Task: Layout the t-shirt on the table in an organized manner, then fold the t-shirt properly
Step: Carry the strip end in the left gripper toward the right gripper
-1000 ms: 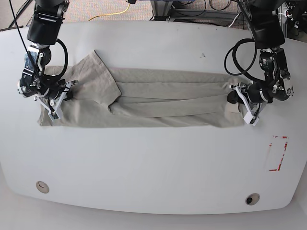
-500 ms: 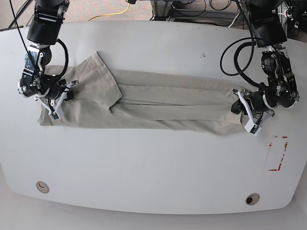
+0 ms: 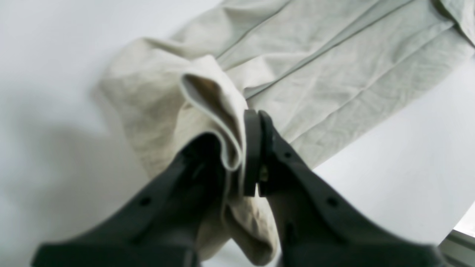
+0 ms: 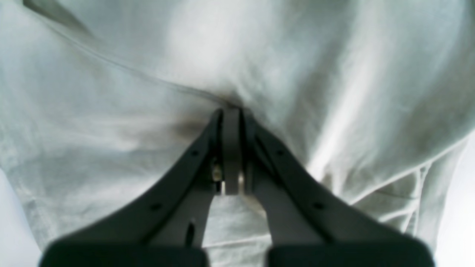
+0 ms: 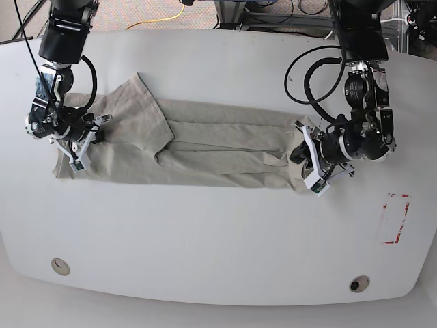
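The khaki-grey t-shirt (image 5: pixel 205 147) lies as a long, lengthwise-folded band across the white table (image 5: pixel 218 232). At the band's right end, my left gripper (image 5: pixel 307 171) is shut on the cloth. The left wrist view shows that gripper (image 3: pixel 241 148) pinching a raised, curled fold of the t-shirt (image 3: pixel 334 66) above the table (image 3: pixel 408 148). My right gripper (image 5: pixel 78 152) sits at the band's left end, beside the spread sleeve. In the right wrist view this gripper (image 4: pixel 230 113) is shut on a tuck of the t-shirt (image 4: pixel 111 111), which fills the frame.
A red-outlined rectangle (image 5: pixel 395 219) is marked near the table's right edge. Two small round holes (image 5: pixel 60 266) (image 5: pixel 358 283) sit near the front edge. Cables and a yellow cord (image 5: pixel 164 17) lie beyond the far edge.
My left gripper has moved left toward the middle, carrying the shirt's right end so the band is shorter and bunched there. The right gripper has stayed put.
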Controlling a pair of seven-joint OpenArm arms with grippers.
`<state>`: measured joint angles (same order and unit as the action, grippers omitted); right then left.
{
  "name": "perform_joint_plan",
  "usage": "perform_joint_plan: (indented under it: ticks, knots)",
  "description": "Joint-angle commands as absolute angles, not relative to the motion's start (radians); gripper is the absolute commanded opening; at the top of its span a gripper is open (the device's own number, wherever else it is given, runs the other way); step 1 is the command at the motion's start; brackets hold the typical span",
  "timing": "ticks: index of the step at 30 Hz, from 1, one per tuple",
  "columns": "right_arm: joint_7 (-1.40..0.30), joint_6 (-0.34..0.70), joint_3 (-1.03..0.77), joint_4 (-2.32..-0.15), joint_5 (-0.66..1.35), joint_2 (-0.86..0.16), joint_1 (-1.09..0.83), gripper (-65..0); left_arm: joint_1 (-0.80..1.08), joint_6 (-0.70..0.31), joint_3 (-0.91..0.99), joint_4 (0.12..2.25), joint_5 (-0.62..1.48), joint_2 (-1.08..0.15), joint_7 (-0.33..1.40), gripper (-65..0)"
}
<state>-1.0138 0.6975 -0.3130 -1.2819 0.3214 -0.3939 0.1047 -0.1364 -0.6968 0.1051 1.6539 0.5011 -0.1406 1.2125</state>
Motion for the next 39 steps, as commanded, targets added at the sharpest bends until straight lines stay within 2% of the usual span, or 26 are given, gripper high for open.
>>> perform_joint_plan:
  ticks: [1,13,21,39]
  knots:
    - [-1.073,0.698,-0.308,-1.276,0.289,-0.394,0.096,-64.0,-0.163,-0.698,0.079,1.673,0.515,-0.111,1.196,-65.0]
    - [-1.073,0.698,-0.308,-1.274,0.289,-0.394,0.096,-64.0,-0.213,-0.698,-0.007,1.670,0.513,0.077,1.196,-65.0]
    - [-1.073,0.698,-0.308,-1.274,0.289,-0.389,0.096,-64.0,-0.246,-0.698,-0.062,1.595,0.513,0.145,1.193,-64.9]
    - [-1.073,0.698,-0.308,-1.277,0.289,-0.374,0.096,-64.0,-0.291,-0.698,-0.065,1.489,0.518,0.157,1.193,-64.6]
